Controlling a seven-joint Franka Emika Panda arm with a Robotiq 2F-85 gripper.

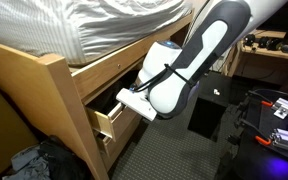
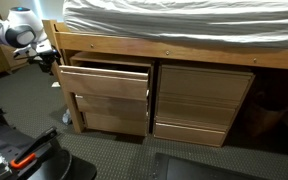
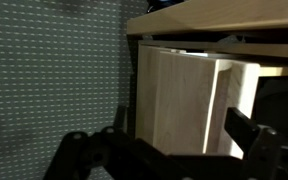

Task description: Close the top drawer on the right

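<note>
The top drawer [image 2: 109, 80], pale honey wood with a plain flat front, stands pulled out from the chest under the bed; it also shows in an exterior view [image 1: 112, 122]. In the wrist view its front panel [image 3: 174, 95] fills the middle, seen edge-on close ahead. My gripper [image 3: 179, 118] is open, its two dark fingers spread to either side of the panel's corner and closed on nothing. In an exterior view the gripper [image 2: 46, 57] sits just beyond the drawer's outer end, and in an exterior view [image 1: 127, 98] it hangs right at the drawer's front.
The thick bed rail [image 2: 174, 48] and mattress [image 2: 184, 15] run above the drawers. A square wooden post [image 1: 69, 110] stands beside the drawer. Shut drawers [image 2: 204, 95] fill the neighbouring column. Black cases [image 2: 14, 150] and crumpled clothes [image 1: 29, 160] lie on the grey carpet.
</note>
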